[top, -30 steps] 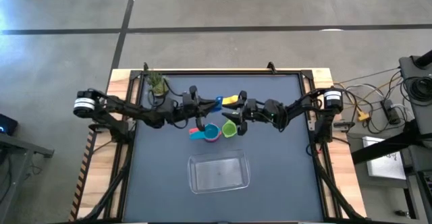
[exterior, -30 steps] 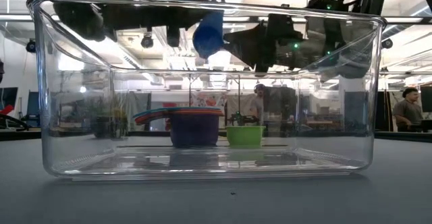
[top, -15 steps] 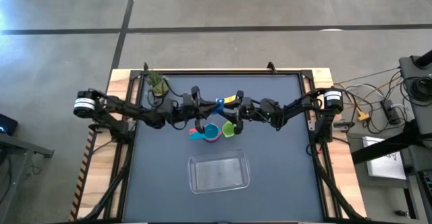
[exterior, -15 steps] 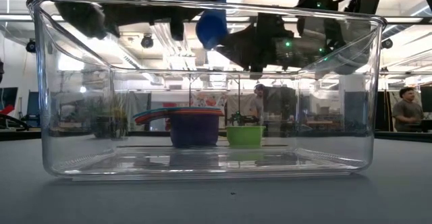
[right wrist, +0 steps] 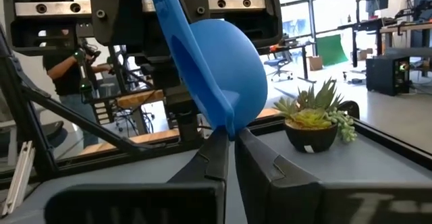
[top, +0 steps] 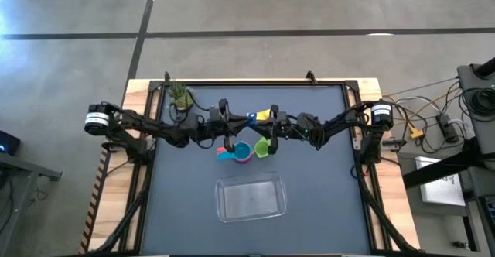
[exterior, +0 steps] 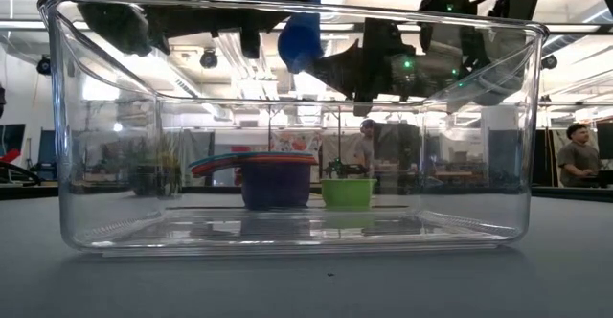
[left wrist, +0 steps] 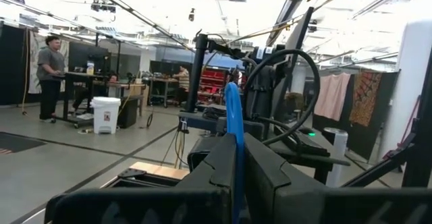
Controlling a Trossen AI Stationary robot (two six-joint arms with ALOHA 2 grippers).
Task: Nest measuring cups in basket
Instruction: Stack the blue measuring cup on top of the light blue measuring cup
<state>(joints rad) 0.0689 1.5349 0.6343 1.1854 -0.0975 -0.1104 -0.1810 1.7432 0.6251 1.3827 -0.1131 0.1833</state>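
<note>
No text, label, brand, number or sign can be read on anything here.

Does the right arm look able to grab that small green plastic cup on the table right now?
Probably not yet: the right gripper is shut on the blue plastic cup, which the left gripper also grips. The green cup itself sits uncovered nearby.

Bright overhead ceiling lights, glare through basket walls, soft shadows

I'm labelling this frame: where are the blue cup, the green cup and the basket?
blue cup [right wrist: 226, 65], right wrist view, bowl's rounded outside.
green cup [exterior: 348, 193], low view, side wall.
basket [top: 222, 197], high view, left wall.
</note>
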